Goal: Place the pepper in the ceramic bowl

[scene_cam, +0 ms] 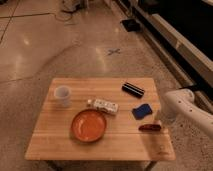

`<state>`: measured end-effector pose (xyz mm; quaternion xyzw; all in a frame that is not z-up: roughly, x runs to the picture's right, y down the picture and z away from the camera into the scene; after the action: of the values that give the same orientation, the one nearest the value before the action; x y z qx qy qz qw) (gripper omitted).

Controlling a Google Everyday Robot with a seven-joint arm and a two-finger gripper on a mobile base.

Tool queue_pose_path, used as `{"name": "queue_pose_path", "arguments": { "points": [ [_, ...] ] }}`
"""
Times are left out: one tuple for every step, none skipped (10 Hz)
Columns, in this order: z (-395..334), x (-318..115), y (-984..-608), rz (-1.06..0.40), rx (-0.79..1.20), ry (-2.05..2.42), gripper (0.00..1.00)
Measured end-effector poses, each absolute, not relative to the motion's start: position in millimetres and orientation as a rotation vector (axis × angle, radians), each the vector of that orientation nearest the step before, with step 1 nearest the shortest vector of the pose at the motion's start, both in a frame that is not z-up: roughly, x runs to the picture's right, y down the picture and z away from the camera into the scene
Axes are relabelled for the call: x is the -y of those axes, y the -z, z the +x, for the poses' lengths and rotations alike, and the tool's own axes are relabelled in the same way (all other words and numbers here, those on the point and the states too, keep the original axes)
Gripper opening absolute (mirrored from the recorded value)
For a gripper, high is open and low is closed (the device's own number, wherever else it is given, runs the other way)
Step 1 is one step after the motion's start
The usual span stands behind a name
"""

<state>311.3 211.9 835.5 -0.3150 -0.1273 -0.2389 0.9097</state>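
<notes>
Speckled polished floor lies open around the low wooden table, with a blue X mark past the far edge. I anchor on the ceramic bowl: round, shallow, orange-brown glaze, near the front edge. The pepper lies flat well right of the bowl, close to the right edge; it is dark red, slender and glossy. The white arm bends in from right of the bowl, smooth rounded casing. The gripper hangs over the right rim, just behind the pepper; I cannot tell its state. A blue squarish pad sits right-rear of the bowl, a black bar farther back. A white cup is left-rear. A pale packet lies just behind the bowl.
</notes>
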Motion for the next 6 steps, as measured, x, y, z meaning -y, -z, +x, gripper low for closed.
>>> {"name": "queue_pose_path", "arguments": {
  "points": [
    [310,-213,-834,-0.645,0.262,0.497,0.07],
    [307,-212,-831,-0.643,0.264,0.503,0.01],
    [305,-211,-828,-0.640,0.266,0.507,0.00],
    [297,-205,-820,-0.634,0.277,0.515,0.00],
    [288,-201,-814,-0.633,0.291,0.526,0.00],
    [275,-194,-809,-0.625,0.311,0.544,0.00]
  ]
}}
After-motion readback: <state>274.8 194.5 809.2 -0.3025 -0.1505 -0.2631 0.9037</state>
